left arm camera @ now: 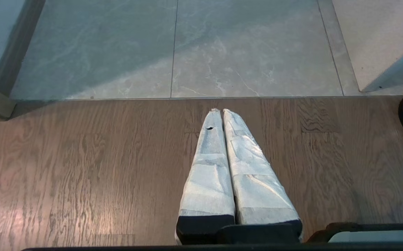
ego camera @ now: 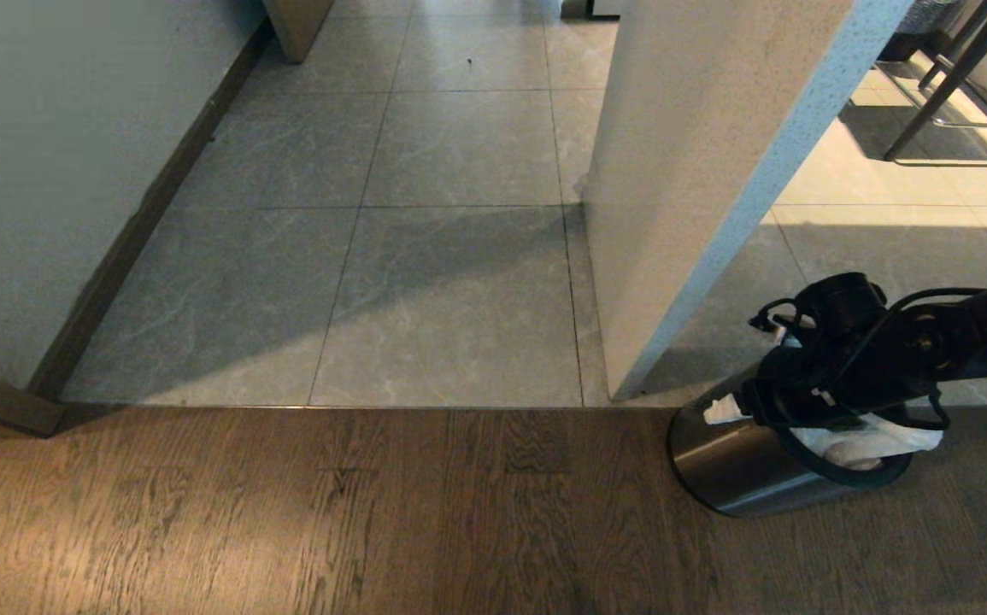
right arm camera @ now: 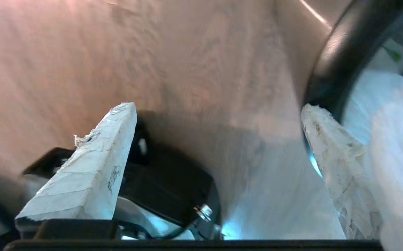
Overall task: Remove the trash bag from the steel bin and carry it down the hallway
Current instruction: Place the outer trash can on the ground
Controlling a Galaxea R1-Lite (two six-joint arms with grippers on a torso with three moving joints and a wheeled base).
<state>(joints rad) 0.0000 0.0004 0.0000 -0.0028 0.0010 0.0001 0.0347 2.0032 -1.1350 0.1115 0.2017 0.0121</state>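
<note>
The steel bin [ego camera: 737,465] stands on the wood floor at the lower right, beside a pillar. The white trash bag [ego camera: 882,440] sits inside it and bulges above the black rim. My right arm [ego camera: 852,363] reaches over the bin from the right. My right gripper [right arm camera: 216,106] is open wide with nothing between its fingers. One finger [right arm camera: 330,146] is at the bin's rim [right arm camera: 341,52] beside the bag [right arm camera: 396,146], and the other hangs over the floor outside the bin. My left gripper [left arm camera: 220,111] is shut and empty above the wood floor. The hallway is in view ahead.
A pale pillar [ego camera: 698,171] rises just behind the bin. Beyond the wood floor [ego camera: 288,512] lies a matte grey tiled floor [ego camera: 450,282] with a wall and brown skirting [ego camera: 143,213] on its left. Metal stool legs [ego camera: 954,94] stand at the far right.
</note>
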